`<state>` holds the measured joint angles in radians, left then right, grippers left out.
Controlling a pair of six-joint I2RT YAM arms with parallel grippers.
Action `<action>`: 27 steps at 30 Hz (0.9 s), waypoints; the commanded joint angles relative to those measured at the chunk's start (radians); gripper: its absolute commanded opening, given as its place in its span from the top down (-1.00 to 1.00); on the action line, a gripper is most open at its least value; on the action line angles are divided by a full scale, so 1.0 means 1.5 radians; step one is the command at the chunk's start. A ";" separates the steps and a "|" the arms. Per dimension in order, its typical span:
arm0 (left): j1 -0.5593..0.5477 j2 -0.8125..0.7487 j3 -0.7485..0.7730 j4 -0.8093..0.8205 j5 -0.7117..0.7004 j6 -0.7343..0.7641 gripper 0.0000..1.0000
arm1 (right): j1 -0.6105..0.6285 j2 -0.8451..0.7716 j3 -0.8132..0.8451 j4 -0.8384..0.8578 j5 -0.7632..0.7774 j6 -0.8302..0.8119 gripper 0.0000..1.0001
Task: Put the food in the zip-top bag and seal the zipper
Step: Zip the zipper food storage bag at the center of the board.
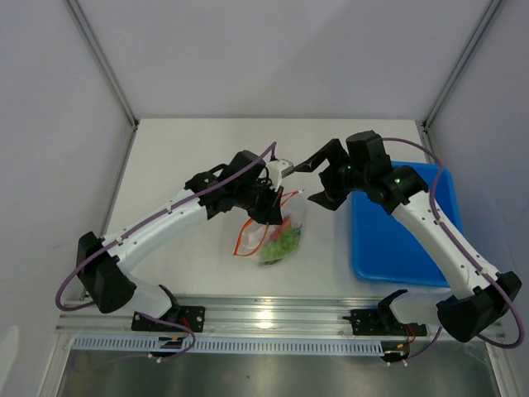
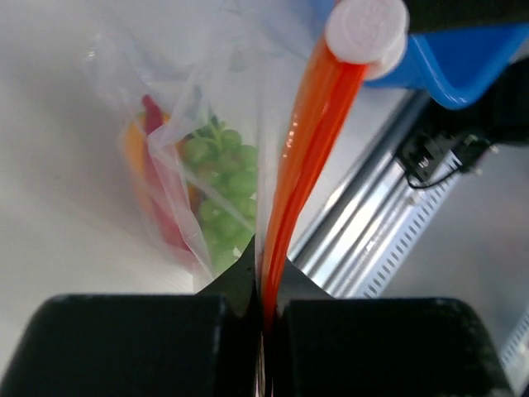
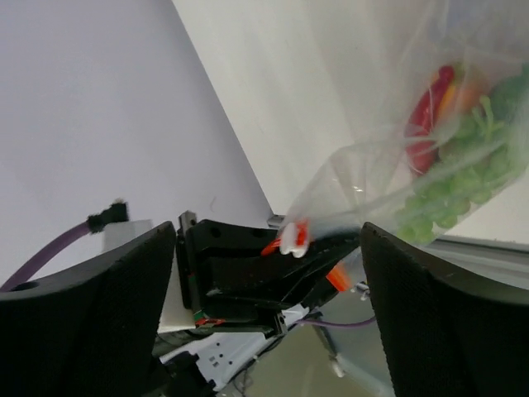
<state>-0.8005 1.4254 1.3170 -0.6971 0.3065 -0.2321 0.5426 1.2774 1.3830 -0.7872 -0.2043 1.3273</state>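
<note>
The zip-top bag point(image 1: 277, 236) hangs clear and crinkly above the table from my left gripper point(image 1: 269, 197). In the left wrist view that gripper point(image 2: 264, 281) is shut on the orange-red zipper point(image 2: 302, 157), which runs up to a white slider point(image 2: 366, 29). The food lies inside the bag: green grapes point(image 2: 223, 190), a red pepper piece point(image 2: 157, 165) and an orange piece point(image 2: 132, 149). My right gripper point(image 1: 310, 180) stands open just right of the bag's top. In its own view the right gripper point(image 3: 266, 236) holds nothing, with the slider point(image 3: 291, 237) between its fingers and the grapes point(image 3: 446, 198) beyond.
A blue tray point(image 1: 397, 223) lies on the table to the right, under my right arm. The metal rail point(image 1: 273, 318) with both arm bases runs along the near edge. White walls close in the back and sides.
</note>
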 commanded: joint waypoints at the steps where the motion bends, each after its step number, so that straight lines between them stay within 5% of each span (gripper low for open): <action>1: 0.019 0.021 0.044 -0.043 0.152 0.038 0.99 | -0.025 -0.028 0.041 0.048 -0.049 -0.119 -0.94; 6: 0.036 0.026 0.054 -0.067 0.276 0.083 0.99 | -0.063 -0.059 0.004 0.120 -0.086 -0.384 -0.99; 12: 0.071 0.032 0.054 -0.118 0.404 0.139 0.99 | -0.105 -0.174 -0.197 0.272 -0.250 -0.569 -0.88; 20: 0.111 0.068 0.063 -0.136 0.523 0.127 0.99 | -0.111 -0.290 -0.347 0.352 -0.387 -0.666 -0.06; 27: 0.111 0.067 0.042 -0.111 0.564 0.106 0.99 | -0.112 -0.209 -0.347 0.422 -0.434 -0.713 -0.16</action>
<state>-0.6361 1.5467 1.3655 -0.9001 1.0435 -0.0593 0.3775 0.9104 0.8574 -0.2657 -0.7994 0.3351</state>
